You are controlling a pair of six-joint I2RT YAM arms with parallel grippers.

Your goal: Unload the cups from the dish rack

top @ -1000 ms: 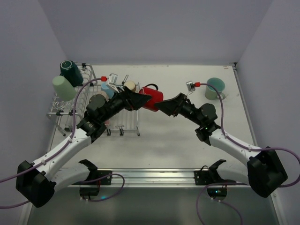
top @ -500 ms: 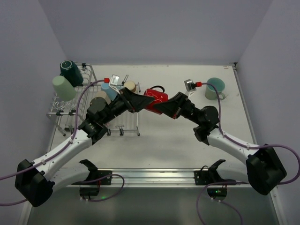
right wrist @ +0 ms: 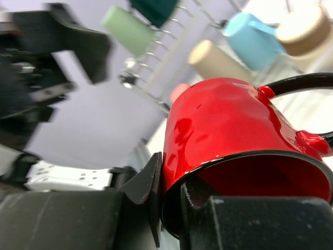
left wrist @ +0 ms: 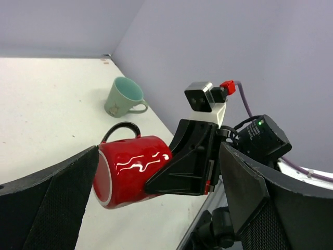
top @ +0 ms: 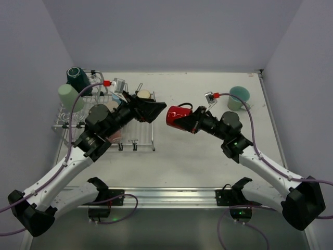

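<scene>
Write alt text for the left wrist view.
A glossy red ceramic mug with a black handle, held sideways in the right arm's black claw above a white table. The open left claw frames it; a pale green mug sits behind.

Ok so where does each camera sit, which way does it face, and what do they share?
Top external: above and behind the bases, looking down on the table and dish rack; both arms show.
Left wrist: on the left arm, facing right; its own open fingers frame the right gripper holding the red mug.
Right wrist: on the right arm, facing left toward the rack's cups; its own fingers pinch the mug's rim.
Shared: red mug in all three; the pale green mug on the table in top and left wrist.
</scene>
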